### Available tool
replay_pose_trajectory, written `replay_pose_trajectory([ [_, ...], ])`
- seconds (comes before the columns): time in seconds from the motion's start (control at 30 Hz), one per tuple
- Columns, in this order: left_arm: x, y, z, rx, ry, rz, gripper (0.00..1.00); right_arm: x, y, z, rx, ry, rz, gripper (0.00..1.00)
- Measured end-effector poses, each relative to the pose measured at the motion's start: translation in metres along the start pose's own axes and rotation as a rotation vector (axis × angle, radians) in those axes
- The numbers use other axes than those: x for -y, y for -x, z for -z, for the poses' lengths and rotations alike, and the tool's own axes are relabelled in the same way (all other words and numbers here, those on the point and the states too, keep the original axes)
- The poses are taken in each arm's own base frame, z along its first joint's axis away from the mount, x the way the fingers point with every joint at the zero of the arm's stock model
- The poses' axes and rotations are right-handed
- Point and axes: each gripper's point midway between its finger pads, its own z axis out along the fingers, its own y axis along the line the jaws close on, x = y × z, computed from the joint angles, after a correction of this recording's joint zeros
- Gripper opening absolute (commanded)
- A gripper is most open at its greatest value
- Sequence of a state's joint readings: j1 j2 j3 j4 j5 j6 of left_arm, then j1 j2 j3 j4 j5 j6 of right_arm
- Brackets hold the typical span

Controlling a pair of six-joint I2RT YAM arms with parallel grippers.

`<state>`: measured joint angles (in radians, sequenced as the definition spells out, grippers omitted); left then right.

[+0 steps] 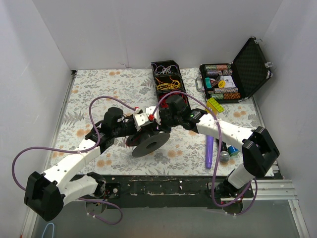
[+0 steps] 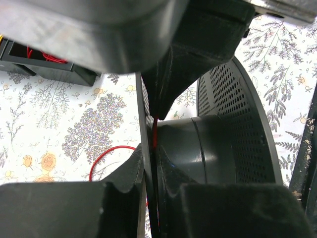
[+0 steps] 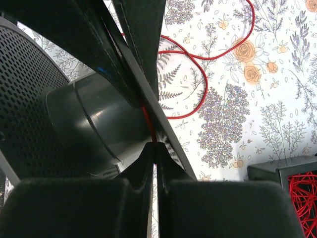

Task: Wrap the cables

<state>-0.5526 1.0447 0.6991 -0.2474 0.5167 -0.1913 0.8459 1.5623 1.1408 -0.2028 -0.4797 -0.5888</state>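
A black spool (image 1: 148, 144) with perforated flanges stands tilted on the flowered table, between both grippers. My left gripper (image 1: 140, 122) is shut on the spool's thin flange (image 2: 145, 124); in the left wrist view (image 2: 150, 154) the hub (image 2: 198, 148) lies just right of the jaws. A thin red cable (image 3: 198, 64) loops loose on the cloth and runs up to the hub (image 3: 94, 119). My right gripper (image 1: 161, 118) is shut on this cable right at the hub in the right wrist view (image 3: 154, 145). The cable also shows in the left wrist view (image 2: 106, 153).
A black organiser box (image 1: 168, 82) with coiled coloured cables stands behind the spool. An open black case (image 1: 233, 79) of chips is at the back right. A yellow brick (image 1: 215, 105), a purple stick (image 1: 209, 151) and small items (image 1: 228, 151) lie on the right.
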Motion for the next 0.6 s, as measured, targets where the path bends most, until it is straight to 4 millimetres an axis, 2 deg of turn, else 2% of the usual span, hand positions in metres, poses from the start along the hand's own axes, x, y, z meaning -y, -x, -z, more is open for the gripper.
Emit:
replay_pose_trajectory([
  [0.1,0.0,0.0,0.0,-0.001,-0.001,0.002,0.0,0.0,0.0,0.0,0.001,0.0,-0.003,0.01],
  [0.13,0.0,0.0,0.0,0.0,-0.001,0.006,0.0,0.0,0.0,0.0,0.0,-0.001,-0.005,0.05],
  [0.17,0.0,0.0,0.0,0.0,0.0,0.01,0.0,0.0,0.0,0.001,-0.001,-0.005,-0.009,0.11],
  [0.27,-0.001,0.001,0.0,0.002,0.01,0.032,0.0,0.001,0.0,0.002,-0.007,-0.018,-0.031,0.39],
  [0.3,-0.002,0.0,0.001,-0.002,0.02,0.041,0.0,0.002,-0.002,0.004,-0.018,-0.03,-0.04,0.45],
  [0.5,-0.008,0.001,0.005,-0.014,0.089,0.097,0.0,0.006,-0.007,0.023,-0.098,-0.107,-0.048,0.52],
  [0.6,-0.011,-0.001,0.006,-0.026,0.117,0.133,0.0,0.015,-0.005,0.03,-0.1,-0.165,-0.055,0.56],
])
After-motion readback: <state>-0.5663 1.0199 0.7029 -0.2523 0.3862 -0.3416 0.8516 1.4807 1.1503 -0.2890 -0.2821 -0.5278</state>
